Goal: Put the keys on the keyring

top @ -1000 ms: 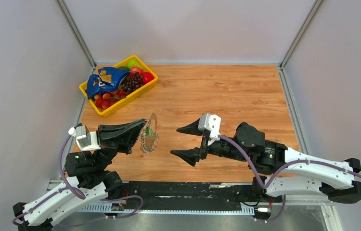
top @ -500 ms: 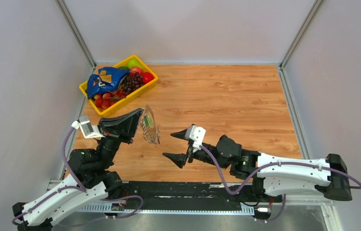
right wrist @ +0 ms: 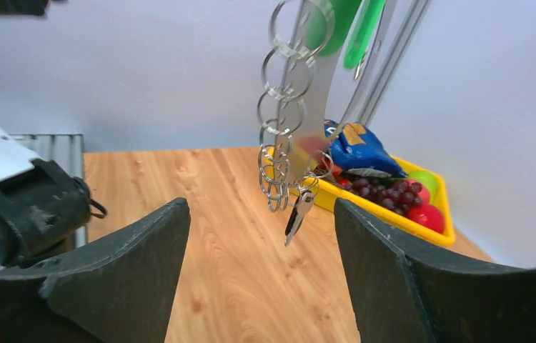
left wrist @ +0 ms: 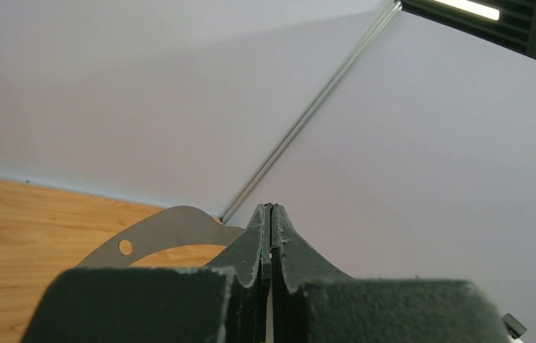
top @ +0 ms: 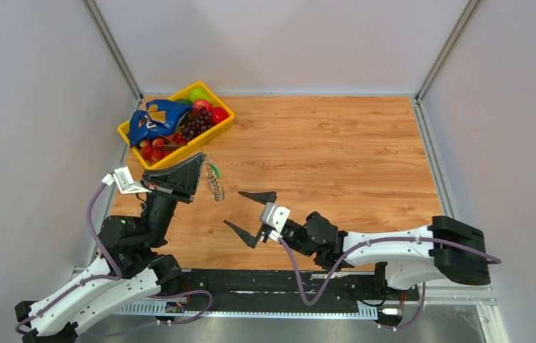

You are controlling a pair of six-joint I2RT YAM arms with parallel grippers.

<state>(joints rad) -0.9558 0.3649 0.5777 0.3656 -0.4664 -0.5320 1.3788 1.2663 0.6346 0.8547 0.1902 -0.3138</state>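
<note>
Left gripper (left wrist: 271, 214) pinched tight on keyring (right wrist: 313, 121): flat grey band, chain of linked silver rings dangling, green key (right wrist: 356, 32) up top. Right gripper (right wrist: 261, 271) spread wide, nearby.

From the left wrist we see only an arc of the keyring (left wrist: 172, 223). The closed left gripper (left wrist: 271, 214) hides the rest, including the spot where it holds it. In the right wrist view, the top edge cuts off the keyring's upper end and the green key (right wrist: 362, 32). From above, that key (top: 213, 170) is small, but we can make it out.
</note>
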